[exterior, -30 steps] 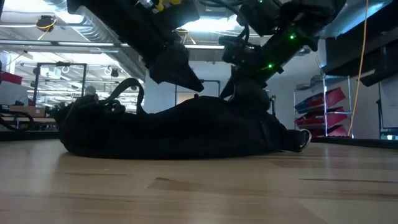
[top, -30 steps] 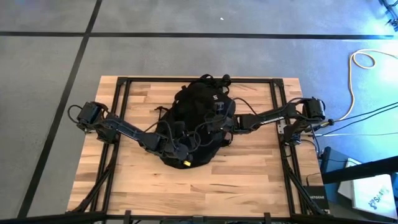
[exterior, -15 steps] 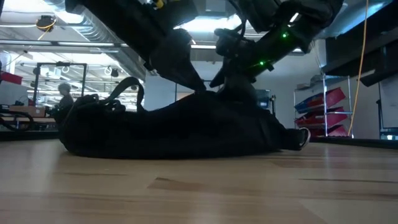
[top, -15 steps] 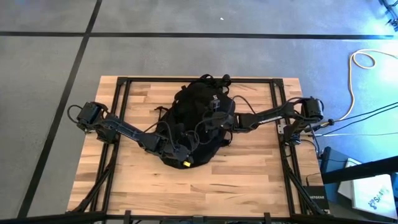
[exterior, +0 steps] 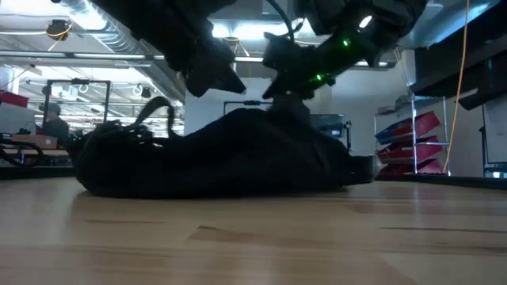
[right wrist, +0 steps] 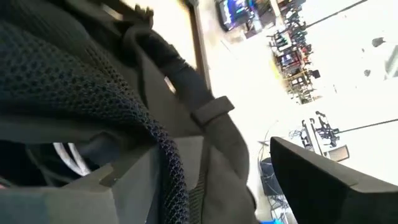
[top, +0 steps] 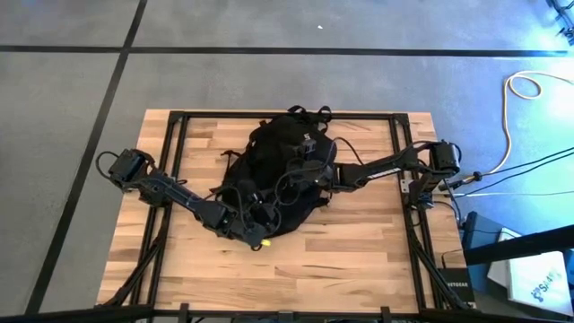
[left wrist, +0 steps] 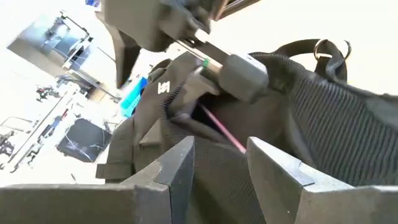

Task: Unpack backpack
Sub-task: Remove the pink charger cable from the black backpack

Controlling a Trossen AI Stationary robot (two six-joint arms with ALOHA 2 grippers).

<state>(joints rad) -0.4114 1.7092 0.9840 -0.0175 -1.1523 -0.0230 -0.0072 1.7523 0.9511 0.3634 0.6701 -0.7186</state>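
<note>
Only the right gripper is at the backpack, which lies slumped at the middle of the wooden table.

Nearest you, the left gripper is just above the bag's near end, its fingers part-way apart with black fabric beyond the gap; it doesn't pinch it. Farther along, the right gripper stands wide over a mesh-edged fold and a strap, not gripping the fabric as far as you can judge. You can't see what the bag holds, though its opening shows beyond the left fingers. Beyond the table, a workshop with shelving and red bins shows.
</note>
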